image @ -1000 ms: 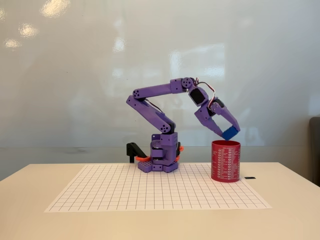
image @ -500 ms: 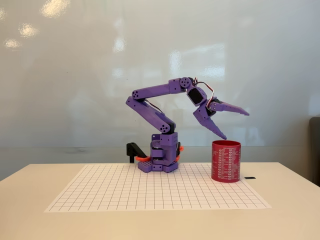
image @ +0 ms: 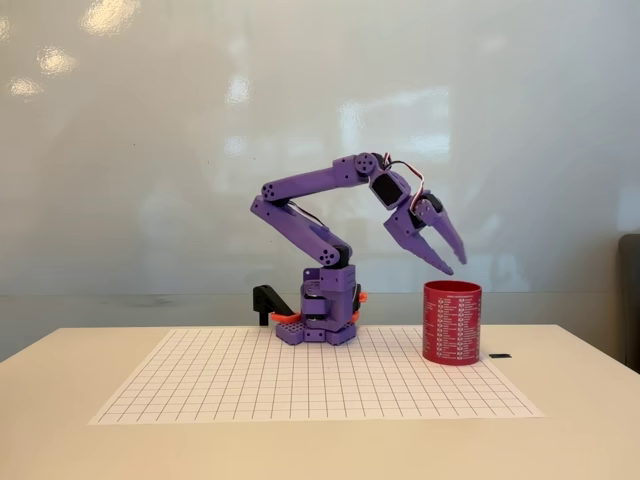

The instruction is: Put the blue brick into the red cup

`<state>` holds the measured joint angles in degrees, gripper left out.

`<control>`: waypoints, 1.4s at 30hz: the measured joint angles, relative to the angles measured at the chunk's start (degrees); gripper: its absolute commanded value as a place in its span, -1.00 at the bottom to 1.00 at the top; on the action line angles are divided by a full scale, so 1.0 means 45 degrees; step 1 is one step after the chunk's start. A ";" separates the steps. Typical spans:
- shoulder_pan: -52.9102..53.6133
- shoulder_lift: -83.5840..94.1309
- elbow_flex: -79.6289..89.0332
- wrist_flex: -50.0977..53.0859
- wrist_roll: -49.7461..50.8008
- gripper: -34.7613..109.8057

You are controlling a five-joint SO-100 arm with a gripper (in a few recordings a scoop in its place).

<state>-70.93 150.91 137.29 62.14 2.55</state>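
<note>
The purple gripper (image: 454, 266) is seen in the fixed view held in the air, its two fingers pointing down and to the right with only a narrow gap between their tips; nothing is gripped between them. Just below and slightly to the right of the fingertips stands the red cup (image: 451, 321), upright on the right part of the gridded sheet (image: 250, 385), its rim apart from the tips. The blue brick cannot be made out; it may lie inside the cup, but the opaque wall hides the interior. A small dark object (image: 499, 355) is set beside the cup's right side.
</note>
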 measured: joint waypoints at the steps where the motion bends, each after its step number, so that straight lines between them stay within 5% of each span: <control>1: 0.0078 0.0039 0.0078 0.0000 -0.0137 -0.53; 10: 0.2754 -0.0254 0.0957 -0.1523 -0.1777 -0.53; 21: 1.0254 -0.4922 -0.0176 -0.6426 -0.1016 -0.53; 34: 1.8809 0.0371 -0.0254 -0.6563 0.0391 -0.53; 42: 1.6680 0.6152 -0.0371 -0.4063 0.0312 -0.53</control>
<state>4.13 178.59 135.62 43.86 3.96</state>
